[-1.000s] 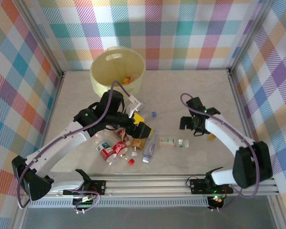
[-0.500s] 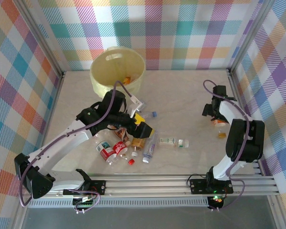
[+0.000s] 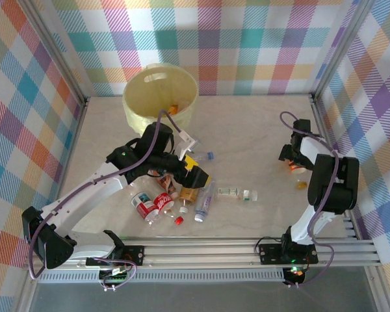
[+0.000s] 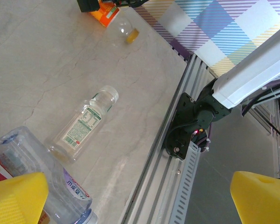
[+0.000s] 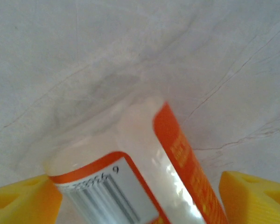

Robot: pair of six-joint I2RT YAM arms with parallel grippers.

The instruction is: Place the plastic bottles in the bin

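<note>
Orange-labelled bottle (image 5: pixel 130 154) lay on its side on the worktop (image 3: pixel 247 130), directly between the fingers of the right hand (image 5: pixel 139 196). The hand was spread wide and low, one finger each side, no contact to be seen. Judged: lined up to close on the bottle, grip not yet made. A small clear piece (image 4: pixel 126 30) with an amber end lay just nearside of that hand; could not tell if it was a bottle.

Left hand (image 4: pixel 137 196) was also spread, carrying nothing, poised over the heap. Below it was a clear blue-labelled bottle (image 4: pixel 42 177). A green-labelled bottle (image 4: pixel 81 125) lay alone, a little out from the fingers towards the right arm.

Count, from the top view:
- heap by left hand: two red-labelled bottles (image 3: pixel 143 207), one brown bottle (image 3: pixel 189 194), the blue-labelled one; the arm may hide others
- red caps (image 3: pixel 179 221): one, loose, nearside of the heap
- bin (image 3: pixel 138 117): one, upright, just beyond the left hand, an orange item inside

Judged: short carry from the heap, long carry for the right hand.
</note>
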